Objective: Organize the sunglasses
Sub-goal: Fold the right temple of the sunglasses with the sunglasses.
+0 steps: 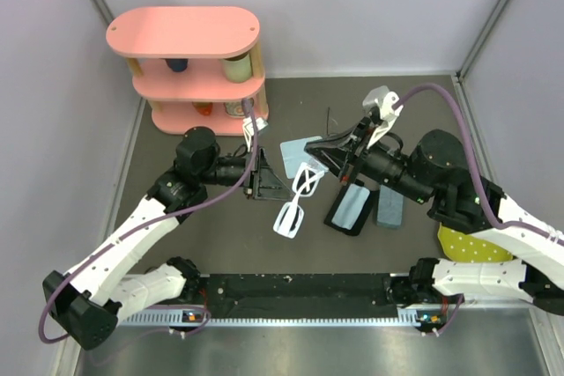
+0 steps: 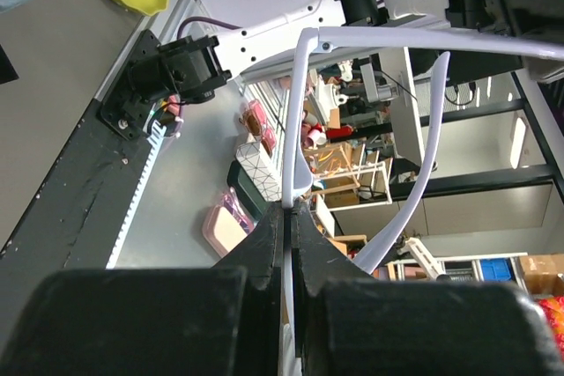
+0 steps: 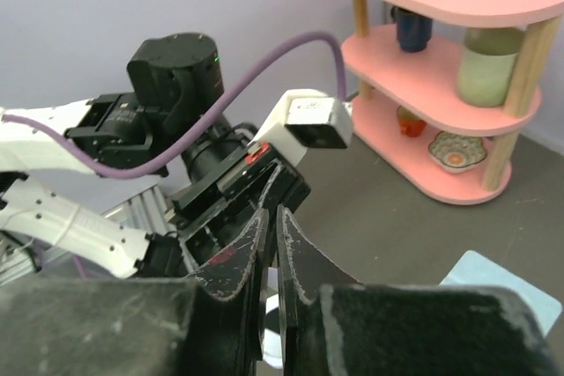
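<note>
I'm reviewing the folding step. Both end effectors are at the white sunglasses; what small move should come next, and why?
Probably an inward swing of the right end effector to fold one temple. The left end effector is shut on a part of the white sunglasses, steadying them; their temples stand unfolded, and the right one's fingers are shut on nothing.
</note>
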Robot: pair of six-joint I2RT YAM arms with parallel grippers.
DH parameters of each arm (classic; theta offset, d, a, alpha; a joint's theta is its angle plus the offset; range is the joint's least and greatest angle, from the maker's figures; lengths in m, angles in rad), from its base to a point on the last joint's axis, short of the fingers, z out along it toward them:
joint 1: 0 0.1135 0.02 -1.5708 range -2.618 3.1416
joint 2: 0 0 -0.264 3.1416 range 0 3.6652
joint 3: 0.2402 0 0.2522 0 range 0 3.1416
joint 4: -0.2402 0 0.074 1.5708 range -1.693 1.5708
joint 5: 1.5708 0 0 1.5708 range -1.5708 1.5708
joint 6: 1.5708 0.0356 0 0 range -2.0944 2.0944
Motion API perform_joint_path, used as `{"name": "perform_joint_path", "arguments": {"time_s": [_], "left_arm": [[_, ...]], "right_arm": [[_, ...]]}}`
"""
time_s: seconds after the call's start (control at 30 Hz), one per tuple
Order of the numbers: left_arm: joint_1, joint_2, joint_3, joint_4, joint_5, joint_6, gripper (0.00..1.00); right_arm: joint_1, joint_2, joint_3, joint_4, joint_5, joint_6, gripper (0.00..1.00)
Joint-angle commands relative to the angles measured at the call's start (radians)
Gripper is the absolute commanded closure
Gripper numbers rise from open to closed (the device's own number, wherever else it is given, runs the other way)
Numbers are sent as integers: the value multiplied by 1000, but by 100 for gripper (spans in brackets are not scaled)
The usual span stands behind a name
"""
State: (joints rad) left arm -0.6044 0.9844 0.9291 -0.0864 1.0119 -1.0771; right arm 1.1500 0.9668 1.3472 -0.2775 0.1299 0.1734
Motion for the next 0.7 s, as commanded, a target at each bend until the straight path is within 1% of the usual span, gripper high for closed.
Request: {"name": "perform_joint_path", "arguments": {"time_s": [0.0, 0.07, 0.1, 0.17, 0.33, 0.57, 0.67], "left_arm": [[0, -20, 63, 17, -10, 31, 100], [0, -7, 71, 1, -21, 40, 100], [0, -3, 74, -13, -30, 46, 100], [0, 16, 80, -39, -44, 57, 100], [3, 37, 83, -36, -85, 20, 100], [8, 39, 83, 57, -62, -63, 100], [8, 37, 82, 132, -36, -107, 100]], "right_arm": [[7, -7, -16, 41, -111, 75, 95], [10, 4, -19, 46, -127, 103, 96], [13, 13, -22, 46, -160, 109, 96], [23, 19, -33, 52, -165, 126, 97], [37, 32, -68, 57, -171, 164, 97], [50, 21, -172, 99, -167, 212, 98], [50, 16, -215, 123, -164, 225, 99]]}}
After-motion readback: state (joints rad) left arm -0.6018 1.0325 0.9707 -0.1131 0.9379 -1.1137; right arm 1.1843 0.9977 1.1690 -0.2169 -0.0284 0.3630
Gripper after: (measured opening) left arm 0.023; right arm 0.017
